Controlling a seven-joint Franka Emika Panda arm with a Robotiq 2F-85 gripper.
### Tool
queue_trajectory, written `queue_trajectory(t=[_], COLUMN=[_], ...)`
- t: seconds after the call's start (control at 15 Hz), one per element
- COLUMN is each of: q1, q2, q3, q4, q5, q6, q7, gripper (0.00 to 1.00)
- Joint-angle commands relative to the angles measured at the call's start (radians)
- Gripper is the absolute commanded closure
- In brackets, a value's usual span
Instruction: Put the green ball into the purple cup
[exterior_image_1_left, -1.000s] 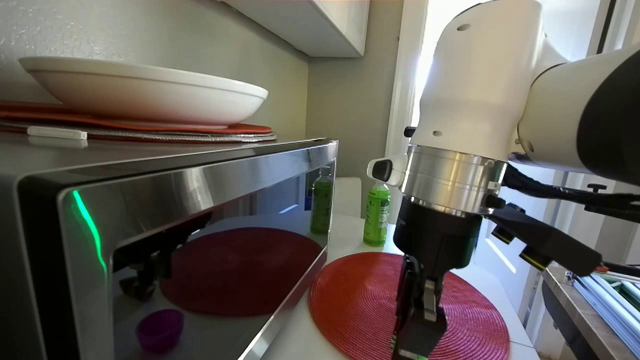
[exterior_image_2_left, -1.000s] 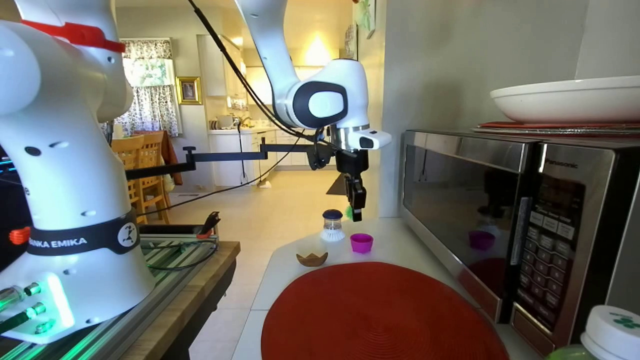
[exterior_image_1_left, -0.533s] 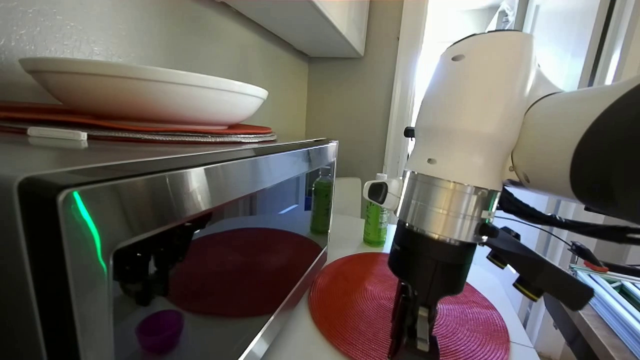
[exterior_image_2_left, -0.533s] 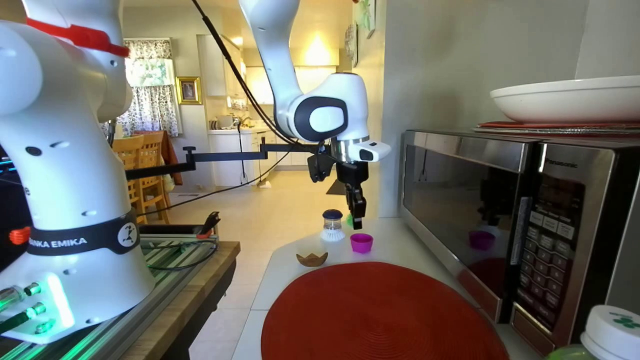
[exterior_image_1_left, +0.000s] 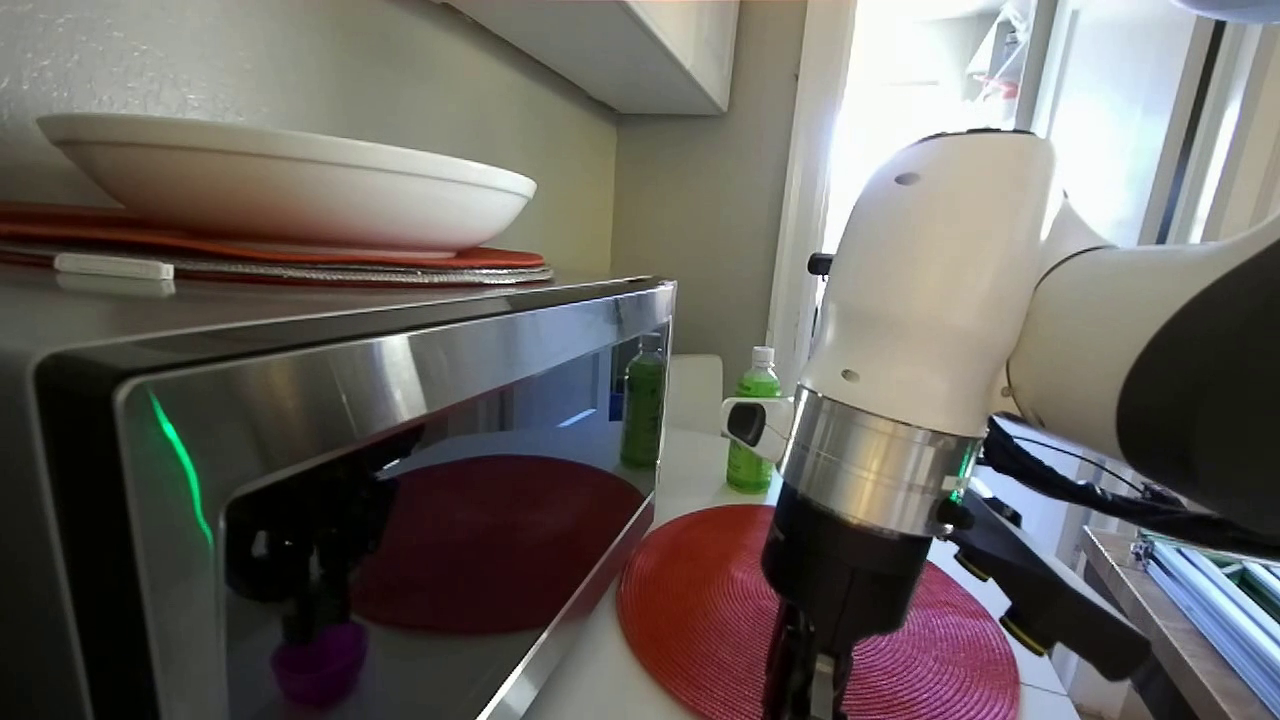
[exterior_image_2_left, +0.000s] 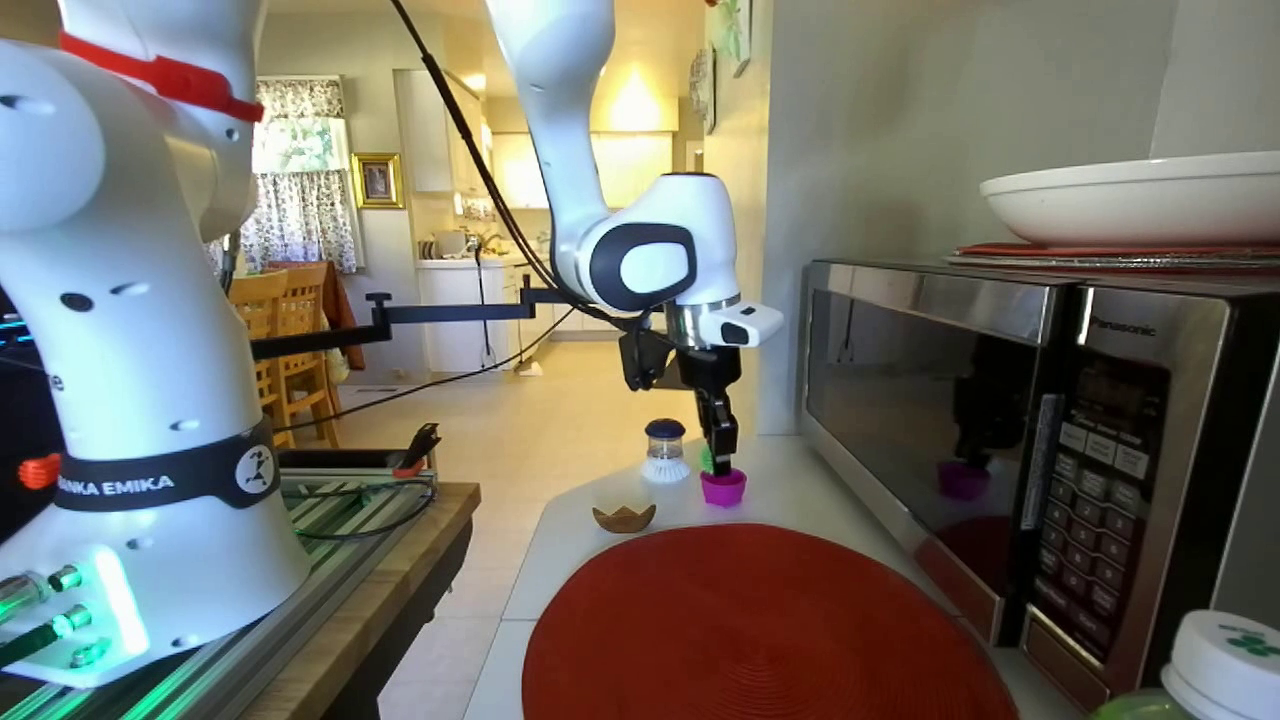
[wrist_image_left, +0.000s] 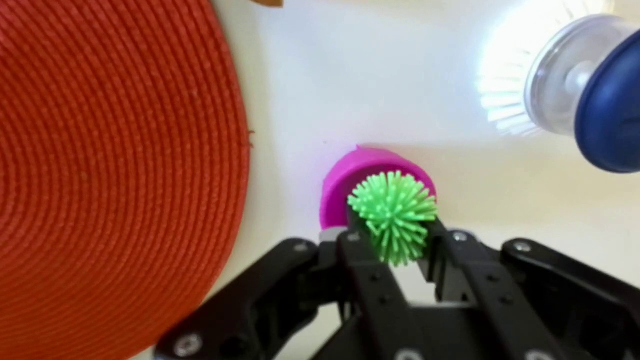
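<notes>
The green ball (wrist_image_left: 393, 215), spiky and lime-green, sits between my gripper fingers (wrist_image_left: 392, 230) in the wrist view. My gripper is shut on it. In an exterior view a sliver of the ball (exterior_image_2_left: 706, 460) shows beside the gripper (exterior_image_2_left: 722, 462). The purple cup (exterior_image_2_left: 723, 489) stands upright on the white table directly under the fingertips, which are at its rim. In the wrist view the cup (wrist_image_left: 336, 200) is partly hidden by ball and fingers, and its inside shows on the left and far side. An exterior view shows the cup only as a reflection, with the fingertips cut off below.
A round red mat (exterior_image_2_left: 760, 620) lies beside the cup. A blue-topped brush (exterior_image_2_left: 665, 452) and a small brown crown-shaped piece (exterior_image_2_left: 624, 518) stand near it. A microwave (exterior_image_2_left: 930, 400) flanks the table along the wall. A green bottle (exterior_image_1_left: 752, 430) stands beyond the mat.
My gripper has moved down with the green ball in it, from above the purple cup to its rim. The cup, mat and brush have not moved.
</notes>
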Motion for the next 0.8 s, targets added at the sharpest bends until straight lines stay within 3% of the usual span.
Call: queue_trajectory(t=[0.0, 0.07, 0.13, 0.53, 0.73], q1=[0.043, 0.053, 0.054, 0.070, 0.152], q2=[0.028, 0.031, 0.033, 0.013, -0.038], q3=[-0.041, -0.050, -0.051, -0.064, -0.171], q4=[0.017, 0.017, 0.017, 0.005, -0.003], q5=[0.009, 0.009, 0.013, 0.017, -0.028], q6=[0.035, 0.044, 0.047, 0.062, -0.035], q7=[0.007, 0.008, 0.004, -0.008, 0.030], gripper=[0.94, 0.67, 0.48, 0.05, 0.00])
